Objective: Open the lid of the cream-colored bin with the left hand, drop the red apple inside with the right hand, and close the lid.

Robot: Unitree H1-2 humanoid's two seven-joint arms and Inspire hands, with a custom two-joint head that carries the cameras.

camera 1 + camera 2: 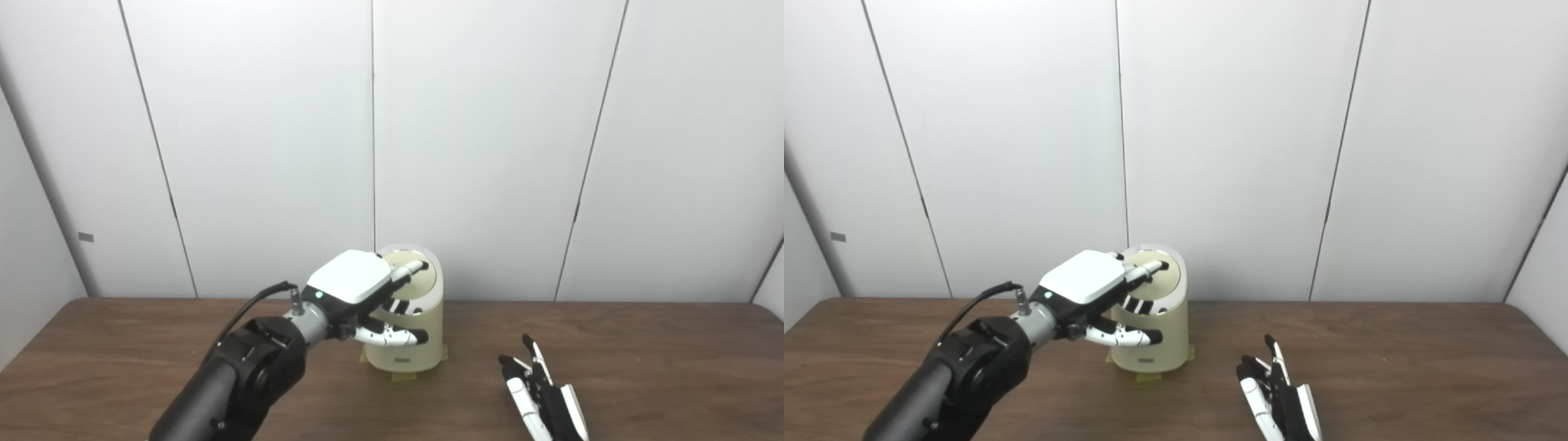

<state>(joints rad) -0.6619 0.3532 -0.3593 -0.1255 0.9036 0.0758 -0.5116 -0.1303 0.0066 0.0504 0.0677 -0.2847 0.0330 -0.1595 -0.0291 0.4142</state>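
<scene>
Cream-colored bin [411, 331] stands upright at the table's [643, 343] back centre, long axis vertical, sloped lid [422, 278] facing the robot; looks light, rigid plastic, best worked at the lid. Left hand [361, 297] splayed over the lid, fingertips not touching, gripping nothing. Right hand [542, 392] is open, empty; no apple visible.

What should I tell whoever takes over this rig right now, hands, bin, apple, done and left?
Left hand: open, fingers moving in the air over the lid of the cream-colored bin; holds nothing.
Right hand: open, empty, held above the table to the bin's right.
Bin: upright near the table's far edge, lid looks shut.
Apple: not visible in either view.
Done or left: cannot tell if the apple is already inside; check before going on.
</scene>
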